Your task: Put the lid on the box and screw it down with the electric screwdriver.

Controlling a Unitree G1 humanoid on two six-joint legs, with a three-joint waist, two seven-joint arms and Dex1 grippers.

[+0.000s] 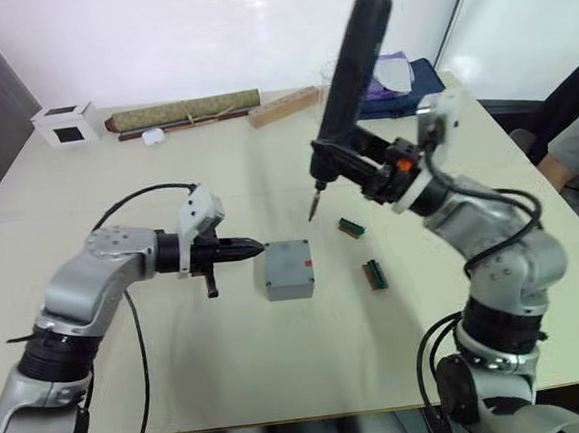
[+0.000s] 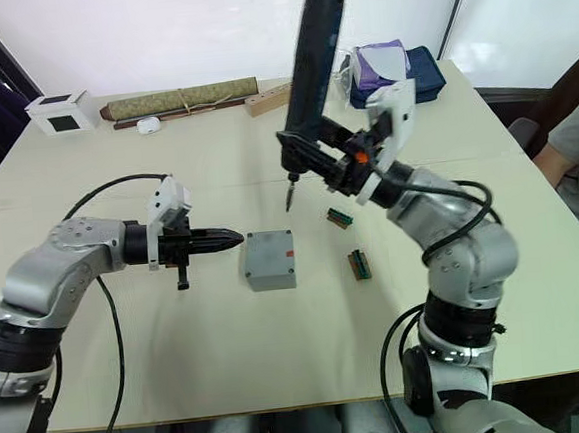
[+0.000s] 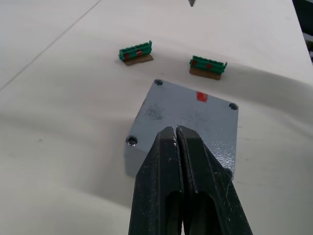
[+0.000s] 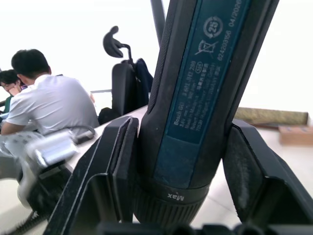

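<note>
The grey box (image 1: 288,280) stands mid-table with the lid (image 3: 188,110) lying flat on it, red mark up and a screw hole at each corner. My left gripper (image 1: 257,247) is shut and empty, its tip just left of the box, over its near edge in the left wrist view. My right gripper (image 1: 343,158) is shut on the electric screwdriver (image 1: 354,61), a black and dark-blue tool held nearly upright. Its thin bit (image 1: 313,211) points down, hanging above the table behind and slightly right of the box.
Two green bit holders (image 1: 351,228) (image 1: 375,274) lie right of the box. Along the far edge are a white cube (image 1: 65,123), a rolled mat (image 1: 183,111), a wooden block (image 1: 283,107) and a blue bag (image 1: 404,79). A person (image 1: 577,149) sits at the right.
</note>
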